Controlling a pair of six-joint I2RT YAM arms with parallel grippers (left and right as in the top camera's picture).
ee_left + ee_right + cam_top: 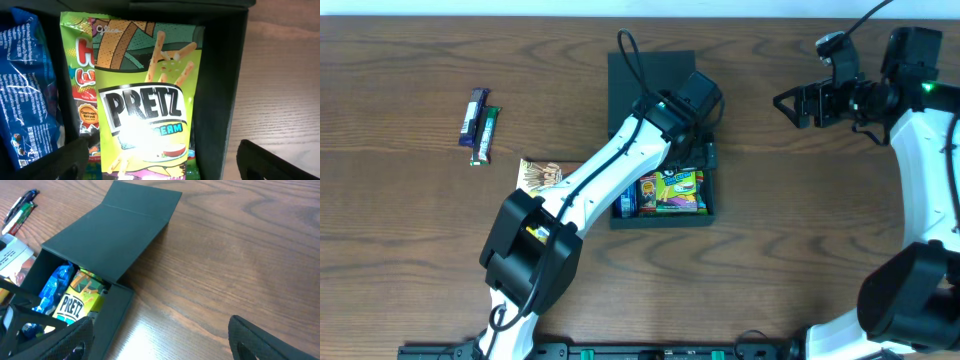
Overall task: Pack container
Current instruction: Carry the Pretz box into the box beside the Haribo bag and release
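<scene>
The dark teal container (660, 222) sits mid-table, its flap lid (640, 80) open flat toward the back. Inside lie a green Pretz pack (672, 190), a blue pack (626, 203) and a red-and-green pack. In the left wrist view the Pretz pack (145, 100) lies on the red-and-green pack (80, 75), beside the blue pack (25, 85) and the container's wall (220, 75). My left gripper (162, 167) is open and empty just above the Pretz pack. My right gripper (795, 103) is open and empty, off to the container's right, and views the container (115, 235) from there.
Two snack bars (478, 122) lie side by side at the far left of the table. A yellowish snack pack (540, 175) lies left of the container, partly under my left arm. Bare wood lies between the container and my right gripper (160, 345).
</scene>
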